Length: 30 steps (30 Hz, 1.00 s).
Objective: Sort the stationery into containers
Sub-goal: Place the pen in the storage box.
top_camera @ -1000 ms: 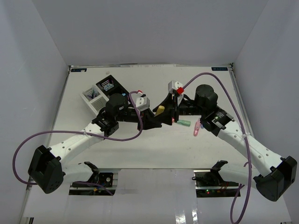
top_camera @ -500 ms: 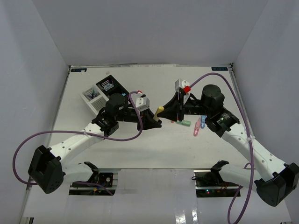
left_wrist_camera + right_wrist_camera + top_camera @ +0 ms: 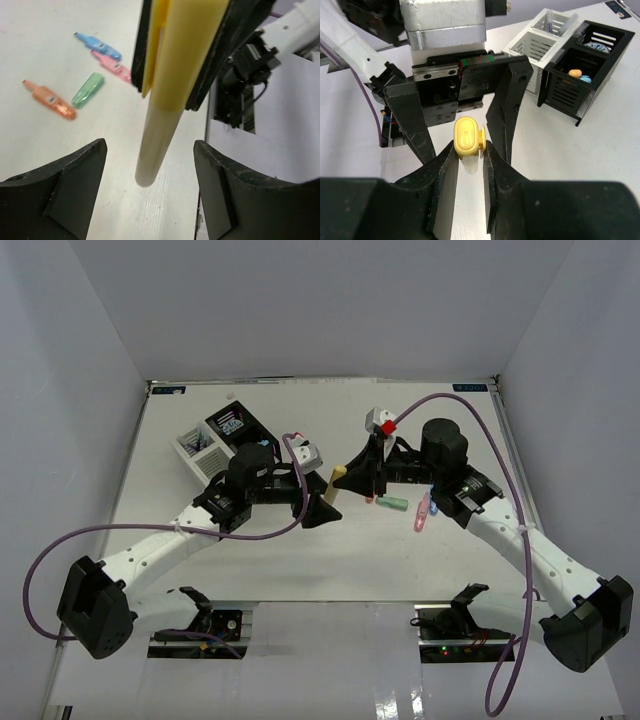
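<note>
A yellow highlighter (image 3: 466, 137) is held above the table, with my right gripper (image 3: 469, 150) shut on its capped end. Its pale barrel (image 3: 170, 90) hangs between the spread fingers of my left gripper (image 3: 150, 145), which is open and not touching it. From above, the two grippers meet at mid-table: the left gripper (image 3: 322, 495), the highlighter (image 3: 340, 478) and the right gripper (image 3: 347, 475). On the table lie orange (image 3: 50, 100), green (image 3: 87, 90), pink (image 3: 112, 66) and blue (image 3: 97, 44) highlighters. The containers stand at the far left: white ones (image 3: 200, 448) and black ones (image 3: 235, 425).
The black compartment (image 3: 590, 50) holds an orange and a blue item (image 3: 577, 74), and a round tub (image 3: 597, 46) sits in the one behind. White compartments (image 3: 540, 37) stand beside it. Purple cables loop over both arms. The loose highlighters (image 3: 395, 503) lie under the right arm.
My left gripper has opened and let go of the yellow highlighter. The right gripper has closed on the highlighter's capped end.
</note>
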Each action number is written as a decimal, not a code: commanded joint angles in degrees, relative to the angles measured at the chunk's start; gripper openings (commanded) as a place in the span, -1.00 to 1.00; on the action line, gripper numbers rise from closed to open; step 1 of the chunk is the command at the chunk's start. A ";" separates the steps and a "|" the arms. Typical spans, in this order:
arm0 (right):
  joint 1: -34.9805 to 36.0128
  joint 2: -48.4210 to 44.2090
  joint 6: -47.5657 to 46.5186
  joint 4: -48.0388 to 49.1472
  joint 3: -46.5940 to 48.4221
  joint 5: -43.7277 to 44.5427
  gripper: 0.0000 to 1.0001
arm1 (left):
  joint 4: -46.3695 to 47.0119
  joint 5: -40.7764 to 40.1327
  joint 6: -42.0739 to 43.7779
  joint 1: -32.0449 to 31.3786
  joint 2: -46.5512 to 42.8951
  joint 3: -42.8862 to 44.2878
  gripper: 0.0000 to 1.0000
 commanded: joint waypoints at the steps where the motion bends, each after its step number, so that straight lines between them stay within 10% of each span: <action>1: -0.44 1.74 -0.69 1.16 2.97 2.87 -0.85 | -9.30 -12.49 0.63 0.04 -4.56 1.39 0.63; 17: 0.79 26.52 5.72 19.85 18.86 7.71 -0.85 | -28.14 -71.55 -11.67 4.17 -28.03 -9.60 0.90; 30: 2.82 52.96 13.37 35.61 40.57 6.74 -0.85 | -26.03 -73.78 -13.87 11.73 -28.39 -9.86 0.96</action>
